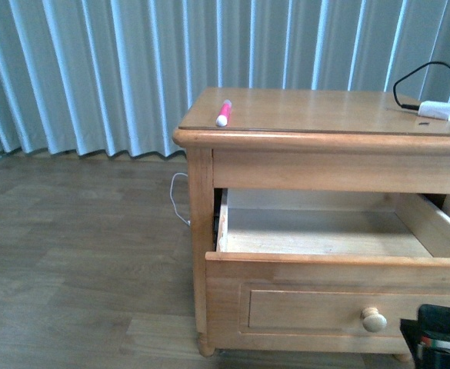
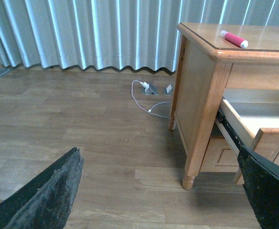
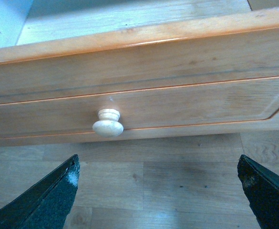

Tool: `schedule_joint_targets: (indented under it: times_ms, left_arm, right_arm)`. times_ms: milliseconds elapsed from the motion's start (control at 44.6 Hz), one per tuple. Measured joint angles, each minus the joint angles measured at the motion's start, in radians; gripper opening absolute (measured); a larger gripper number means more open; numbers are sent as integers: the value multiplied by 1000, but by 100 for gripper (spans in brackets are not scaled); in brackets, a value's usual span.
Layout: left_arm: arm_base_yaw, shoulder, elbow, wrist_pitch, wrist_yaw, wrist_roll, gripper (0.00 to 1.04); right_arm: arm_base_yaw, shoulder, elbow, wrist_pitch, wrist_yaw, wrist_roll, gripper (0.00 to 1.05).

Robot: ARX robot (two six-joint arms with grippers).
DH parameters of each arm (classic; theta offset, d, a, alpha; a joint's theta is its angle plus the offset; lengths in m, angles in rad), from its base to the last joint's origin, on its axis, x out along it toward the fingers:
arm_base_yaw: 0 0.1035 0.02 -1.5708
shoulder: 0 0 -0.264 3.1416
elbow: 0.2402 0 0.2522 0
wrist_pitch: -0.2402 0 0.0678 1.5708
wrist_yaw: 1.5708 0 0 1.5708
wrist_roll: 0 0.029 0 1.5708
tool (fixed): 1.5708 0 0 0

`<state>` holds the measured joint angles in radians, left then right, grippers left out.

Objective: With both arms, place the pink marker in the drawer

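I have the pink marker (image 1: 223, 113) on the left front corner of the desk (image 1: 325, 111), long axis running front-to-back, above the open drawer (image 1: 301, 296). The left pincer (image 2: 158, 149) and right pincer (image 3: 158, 157) both gape empty; the right looks nearer, I think.

You see the pink marker (image 2: 233, 39) lying on the desk (image 2: 196, 81) top, the drawer (image 2: 273, 130) open beneath that top, and the left pincer (image 2: 158, 151) spread wide near the desk.

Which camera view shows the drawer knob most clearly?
The right wrist view: the knob is close and sharp on the drawer front. The front view shows the knob small, low on the right. The left wrist view does not show it.
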<state>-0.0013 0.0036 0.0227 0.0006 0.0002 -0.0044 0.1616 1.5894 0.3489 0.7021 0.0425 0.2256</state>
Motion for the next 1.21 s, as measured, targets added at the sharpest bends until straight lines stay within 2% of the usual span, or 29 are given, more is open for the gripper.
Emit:
schedule_joint_targets:
  times_ms: [134, 448, 538, 605, 829, 851, 963, 1030, 1097, 1209]
  left_arm:
    - [0, 0, 0, 0, 0, 0, 98]
    - [0, 0, 0, 0, 0, 0, 98]
    - [0, 0, 0, 0, 0, 0, 99]
    - [0, 0, 0, 0, 0, 0, 98]
    - [0, 0, 0, 0, 0, 0, 98]
    - [-13, 6, 2, -5, -38, -6, 98]
    - [-150, 95, 6, -26, -388, -53, 98]
    - [-228, 168, 19, -1, -512, -60, 98]
    - [-296, 251, 50, 58, -586, -62, 98]
    - [-372, 467, 159, 198, -587, -61, 98]
  right_arm:
    - [-30, -211, -26, -157, -42, 0, 96]
    - [-118, -778, 3, -662, -154, -1, 96]
    - [-112, -850, 16, -732, -174, -3, 96]
    - [-103, -871, 19, -758, -148, -3, 96]
    - [-98, -875, 19, -767, -133, -3, 96]
    - [-98, -875, 19, -767, -133, -3, 96]
    - [-98, -876, 19, -768, -132, -3, 96]
    - [-97, -876, 19, -768, -132, -3, 96]
    - [-97, -876, 19, -768, -132, -3, 96]
    - [-97, -877, 19, -768, -131, -3, 96]
